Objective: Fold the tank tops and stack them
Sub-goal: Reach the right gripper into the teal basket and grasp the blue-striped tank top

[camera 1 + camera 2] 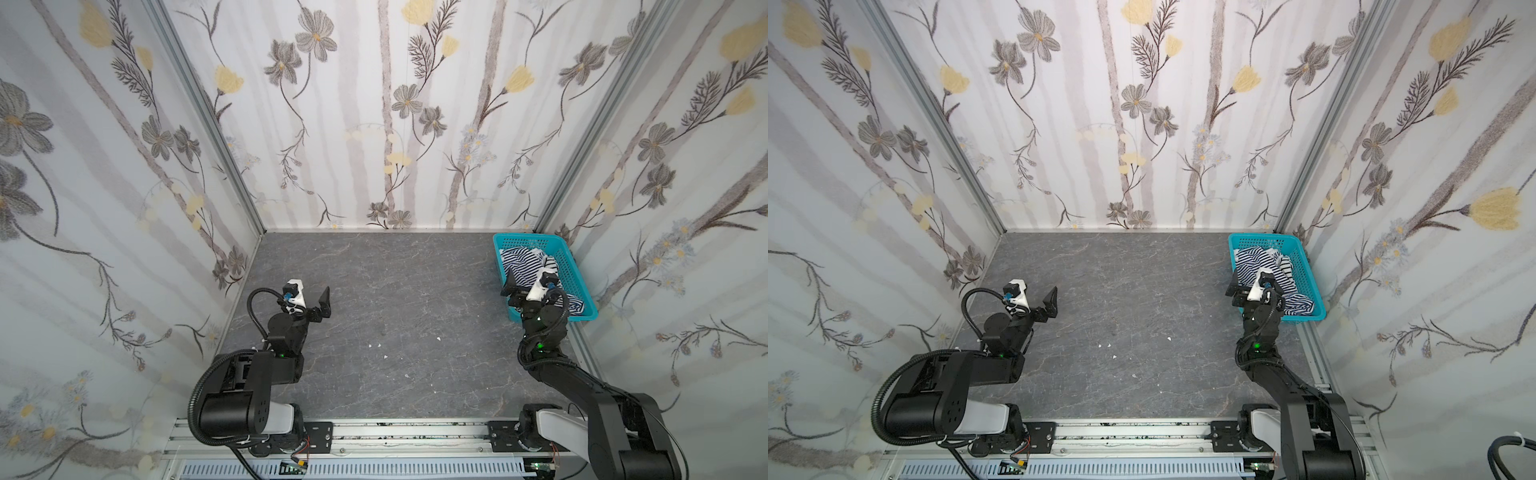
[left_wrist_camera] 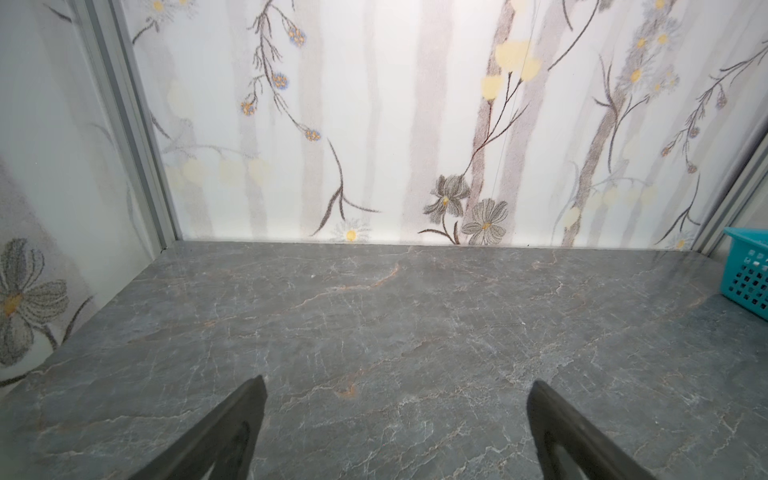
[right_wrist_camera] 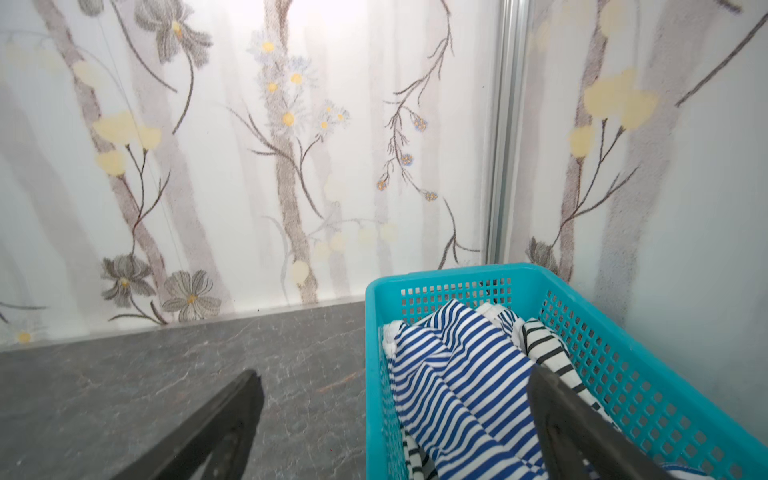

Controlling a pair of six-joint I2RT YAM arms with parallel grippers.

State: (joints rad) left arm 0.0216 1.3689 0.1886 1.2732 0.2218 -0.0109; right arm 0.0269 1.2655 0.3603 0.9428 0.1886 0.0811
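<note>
Tank tops [image 1: 519, 259]: two, both crumpled inside the one turquoise basket [image 3: 648, 374] at the table's [image 1: 395, 332] far right corner. Navy fine-striped top [image 3: 457, 374] lies on the heap, white black-striped top [image 3: 548, 349] beside it, against a basket wall. Two grippers, both spread wide, nothing gripped. Right gripper [image 3: 395, 372] straddles a basket wall, one finger over cloth, one over table. Left gripper [image 2: 397, 382] hovers over bare table, well apart from the basket.
</note>
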